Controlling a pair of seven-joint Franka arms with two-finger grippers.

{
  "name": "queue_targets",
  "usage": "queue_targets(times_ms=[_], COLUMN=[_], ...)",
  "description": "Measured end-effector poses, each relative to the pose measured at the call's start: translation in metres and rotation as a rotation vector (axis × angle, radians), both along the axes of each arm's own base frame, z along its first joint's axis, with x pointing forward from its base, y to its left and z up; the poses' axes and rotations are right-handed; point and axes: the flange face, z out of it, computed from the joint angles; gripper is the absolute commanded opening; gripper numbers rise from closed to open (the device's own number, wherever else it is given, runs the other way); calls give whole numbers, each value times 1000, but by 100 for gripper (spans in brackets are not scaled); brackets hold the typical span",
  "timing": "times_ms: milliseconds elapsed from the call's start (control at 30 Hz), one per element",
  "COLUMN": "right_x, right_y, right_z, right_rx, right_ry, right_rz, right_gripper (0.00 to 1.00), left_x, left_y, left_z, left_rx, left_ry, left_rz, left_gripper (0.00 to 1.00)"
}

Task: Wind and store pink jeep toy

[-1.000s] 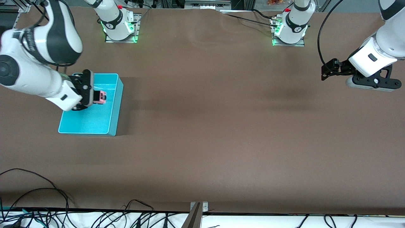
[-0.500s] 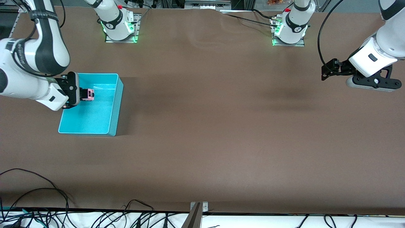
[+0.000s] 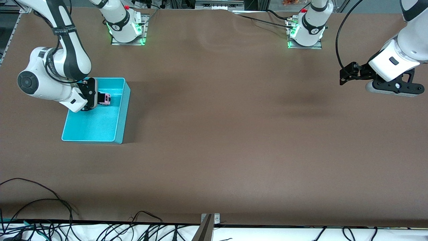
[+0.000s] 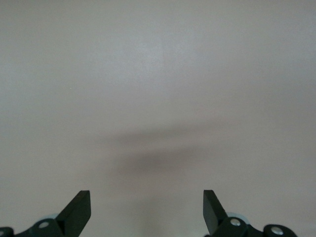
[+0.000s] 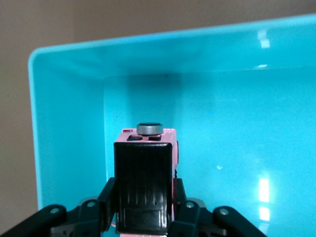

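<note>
The pink jeep toy, tiny with a black roof, is held in my right gripper inside the turquoise bin, in the part nearest the robots' bases. In the right wrist view the jeep fills the space between the fingers, black roof up, with the bin's wall around it. I cannot tell whether the toy touches the bin floor. My left gripper is open and empty, hovering over bare table at the left arm's end; its fingertips show over brown cloth.
Brown cloth covers the table. Cables lie along the edge nearest the front camera. The two arm bases stand along the edge farthest from that camera.
My right gripper has lowered the jeep into the bin and shifted slightly toward the table's middle; the arm's elbow has swung down. The left arm has not moved.
</note>
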Motion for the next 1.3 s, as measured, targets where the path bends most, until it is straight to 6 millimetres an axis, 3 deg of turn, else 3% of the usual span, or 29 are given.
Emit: queue_targets(times_ms=[133, 200, 333, 367, 433, 467, 767, 933, 1100, 1300], right_x=[-15, -20, -24, -25, -25, -25, -23, -10, 22, 61], right_y=[-4, -4, -4, -4, -4, -4, -4, -4, 2, 13], right_z=[-17, -23, -27, -28, -28, -28, -25, -12, 30, 109], right_rx=[-3, -3, -3, -3, -3, -3, -2, -3, 2, 0], right_ry=[-6, -4, -2, -2, -1, -1, -8, -37, -70, -99], right_rz=[-14, -16, -17, -17, -17, -17, -19, -16, -1, -103], right_gripper=[14, 21, 50, 61, 97, 100, 100, 100, 100, 100], left_x=[0, 0, 0, 0, 0, 0, 0, 0, 0, 0], left_y=[0, 0, 0, 0, 0, 0, 0, 0, 0, 0], left_z=[0, 0, 0, 0, 0, 0, 0, 0, 0, 0], left_rx=[0, 0, 0, 0, 0, 0, 0, 0, 0, 0], left_ry=[0, 0, 0, 0, 0, 0, 0, 0, 0, 0], left_rz=[0, 0, 0, 0, 0, 0, 0, 0, 0, 0], left_gripper=[100, 100, 100, 100, 100, 100, 100, 100, 100, 100])
